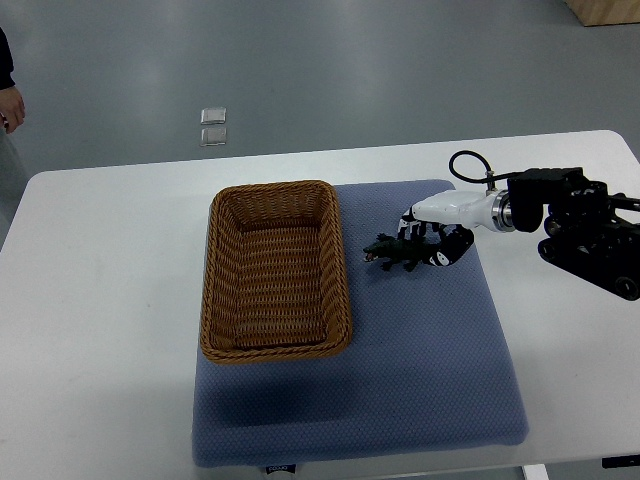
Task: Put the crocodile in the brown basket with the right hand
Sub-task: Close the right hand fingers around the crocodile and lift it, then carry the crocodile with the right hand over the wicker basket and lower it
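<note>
You were looking down on a smooth grey floor (400,70) with two small square metal plates (213,127) set into it, and in front of it a white table (100,300) with rounded corners and a plain, matte top. A blue-grey mat (430,400) with a fine dotted weave lay across the middle of the table, rectangular with soft edges. On the mat's left part sat the brown basket (275,190), a rectangular wicker tray with a thick braided rim, sloping woven walls and nothing inside.

The crocodile (390,253) was a small dark green toy with a bumpy back and short legs. It was over the mat just right of the basket's right wall, outside it, with its snout toward the basket. Your right hand (432,240), a glossy white shell with black fingers (412,226), had those fingers curled around the crocodile's tail end. You could not tell whether the toy touched the mat. Behind the wrist ran a black, blocky arm (590,235), with a black cable (465,160) looping above it.

A small tag (281,468) at the mat's near edge was too small to read. A person's hand (12,108) and dark sleeve showed at the upper left edge, and a wooden corner (605,10) at the upper right.
</note>
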`<state>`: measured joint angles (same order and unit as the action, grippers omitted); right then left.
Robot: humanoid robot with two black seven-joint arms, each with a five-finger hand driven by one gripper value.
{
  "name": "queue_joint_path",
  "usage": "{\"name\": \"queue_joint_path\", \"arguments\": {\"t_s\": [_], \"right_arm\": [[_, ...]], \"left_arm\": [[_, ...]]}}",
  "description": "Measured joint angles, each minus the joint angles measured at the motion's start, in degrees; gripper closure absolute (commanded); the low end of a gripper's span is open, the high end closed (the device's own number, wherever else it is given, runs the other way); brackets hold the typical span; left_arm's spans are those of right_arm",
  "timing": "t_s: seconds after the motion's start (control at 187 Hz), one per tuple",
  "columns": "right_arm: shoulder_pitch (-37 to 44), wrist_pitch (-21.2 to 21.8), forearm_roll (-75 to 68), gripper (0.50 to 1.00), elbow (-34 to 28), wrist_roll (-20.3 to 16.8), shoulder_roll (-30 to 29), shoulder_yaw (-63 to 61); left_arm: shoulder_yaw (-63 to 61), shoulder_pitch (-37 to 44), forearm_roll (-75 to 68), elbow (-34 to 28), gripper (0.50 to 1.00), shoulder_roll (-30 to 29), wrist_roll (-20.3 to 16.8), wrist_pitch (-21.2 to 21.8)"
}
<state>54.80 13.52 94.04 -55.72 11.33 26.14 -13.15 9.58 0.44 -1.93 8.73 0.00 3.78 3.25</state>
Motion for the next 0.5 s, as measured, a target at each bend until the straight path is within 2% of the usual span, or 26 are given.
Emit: {"name": "queue_joint_path", "arguments": {"t_s": [0.3, 0.498], "right_arm": [[0.45, 0.02, -0.59, 1.0, 0.42, -0.04, 1.4, -3.27], [3.76, -0.02, -0.67, 1.0, 0.53, -0.17, 2.18, -4.14]], "left_arm": [[0.0, 0.0, 0.0, 0.01, 0.5, 0.0, 0.0, 0.0], [0.0, 0.0, 0.0, 0.0, 0.5, 0.0, 0.0, 0.0]]}}
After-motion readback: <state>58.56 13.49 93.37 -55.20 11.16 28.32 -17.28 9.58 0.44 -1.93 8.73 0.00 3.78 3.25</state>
